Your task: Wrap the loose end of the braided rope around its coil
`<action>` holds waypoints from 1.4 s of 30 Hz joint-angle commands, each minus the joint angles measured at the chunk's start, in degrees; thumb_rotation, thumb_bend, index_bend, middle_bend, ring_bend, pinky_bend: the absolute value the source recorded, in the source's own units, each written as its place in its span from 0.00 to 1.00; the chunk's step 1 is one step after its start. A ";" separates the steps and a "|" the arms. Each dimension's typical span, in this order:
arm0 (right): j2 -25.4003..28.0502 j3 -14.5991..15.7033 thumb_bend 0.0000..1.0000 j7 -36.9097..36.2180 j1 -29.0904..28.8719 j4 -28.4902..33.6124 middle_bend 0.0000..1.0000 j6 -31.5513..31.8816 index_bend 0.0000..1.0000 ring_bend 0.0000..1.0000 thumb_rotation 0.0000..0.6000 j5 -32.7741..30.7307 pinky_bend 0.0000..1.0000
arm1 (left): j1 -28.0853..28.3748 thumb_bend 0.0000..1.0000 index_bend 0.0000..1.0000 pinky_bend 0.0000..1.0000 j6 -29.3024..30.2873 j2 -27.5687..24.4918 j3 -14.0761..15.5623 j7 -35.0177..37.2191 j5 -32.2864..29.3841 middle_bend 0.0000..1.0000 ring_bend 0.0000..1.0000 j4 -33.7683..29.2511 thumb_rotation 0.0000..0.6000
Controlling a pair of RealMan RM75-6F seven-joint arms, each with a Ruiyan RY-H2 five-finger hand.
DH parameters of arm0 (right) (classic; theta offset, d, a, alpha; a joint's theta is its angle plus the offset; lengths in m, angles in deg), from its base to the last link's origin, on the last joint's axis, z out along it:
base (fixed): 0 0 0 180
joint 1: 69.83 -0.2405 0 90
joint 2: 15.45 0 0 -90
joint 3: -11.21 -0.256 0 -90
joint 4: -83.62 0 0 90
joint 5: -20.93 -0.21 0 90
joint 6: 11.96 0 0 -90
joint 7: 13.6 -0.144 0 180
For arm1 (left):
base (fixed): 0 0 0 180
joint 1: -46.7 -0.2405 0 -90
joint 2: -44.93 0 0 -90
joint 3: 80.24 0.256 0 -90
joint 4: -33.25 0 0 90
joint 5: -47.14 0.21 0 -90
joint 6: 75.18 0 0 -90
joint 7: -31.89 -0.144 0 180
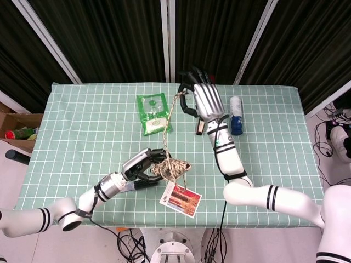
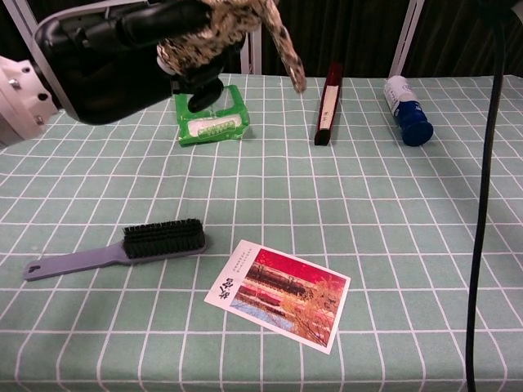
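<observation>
**Rope coil held high, loose end hanging slack**

Rope coil (image 1: 171, 166) sits lifted above the table (image 1: 82, 120), near its front edge, with the left hand (image 1: 138, 166) curled around one end. From it the loose end (image 1: 169, 121) runs up slack to the right hand (image 1: 202, 99), whose fingers seem to pinch it, though the grip is partly hidden. Pulling hard could drag the coil from the left hand, while slack could loosen earlier turns.
</observation>
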 commanded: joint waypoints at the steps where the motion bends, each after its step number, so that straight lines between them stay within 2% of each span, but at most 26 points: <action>1: 1.11 2.19 0.58 -1.52 2.19 0.64 0.21 0.62 1.00 0.00 1.00 1.76 0.00 | 1.29 0.46 0.80 0.68 7.14 0.55 2.01 15.03 2.25 0.79 0.69 5.08 1.00; 3: 1.68 4.06 0.58 -2.32 3.87 1.03 0.21 1.67 1.00 0.00 1.00 3.71 0.00 | 1.05 0.45 0.80 0.68 9.36 1.20 1.85 19.16 1.65 0.79 0.69 6.85 1.00; 9: 3.64 10.19 0.58 -7.52 9.48 2.23 0.21 3.68 1.00 0.00 1.00 10.82 0.00 | -0.55 0.46 0.80 0.68 12.08 2.24 -0.20 21.70 -3.38 0.80 0.69 7.24 1.00; 18: 6.56 17.81 0.58 -10.87 16.77 3.91 0.21 8.69 1.00 0.00 1.00 20.76 0.00 | -2.68 0.45 0.80 0.68 12.85 1.82 -2.57 20.04 -8.28 0.80 0.69 4.56 1.00; 26: 8.11 23.28 0.58 -10.94 21.06 6.51 0.21 12.13 1.00 0.00 1.00 28.94 0.00 | -3.88 0.45 0.80 0.68 10.04 2.20 -5.00 13.56 -13.74 0.80 0.69 0.73 1.00; 30: 9.86 26.07 0.58 -10.64 22.95 9.06 0.21 14.58 1.00 0.00 1.00 35.12 0.00 | -4.51 0.45 0.80 0.68 6.95 2.43 -6.37 7.57 -18.38 0.80 0.69 -0.76 1.00; 33: 11.04 27.44 0.58 -10.16 24.54 11.44 0.21 17.67 1.00 0.00 1.00 40.31 0.00 | -5.10 0.45 0.80 0.68 4.67 3.18 -8.07 -2.70 -24.01 0.80 0.69 -1.45 1.00; 38: 10.15 27.93 0.58 -5.11 26.48 12.61 0.17 23.40 1.00 0.00 1.00 48.62 0.00 | -5.87 0.45 0.80 0.68 2.10 4.93 -11.65 -16.21 -33.76 0.80 0.69 -4.31 1.00; 42: 9.92 27.65 0.56 0.88 25.71 15.16 0.14 21.75 1.00 0.00 1.00 52.57 0.00 | -5.97 0.45 0.80 0.68 1.74 6.73 -13.94 -26.32 -38.58 0.80 0.69 -6.13 1.00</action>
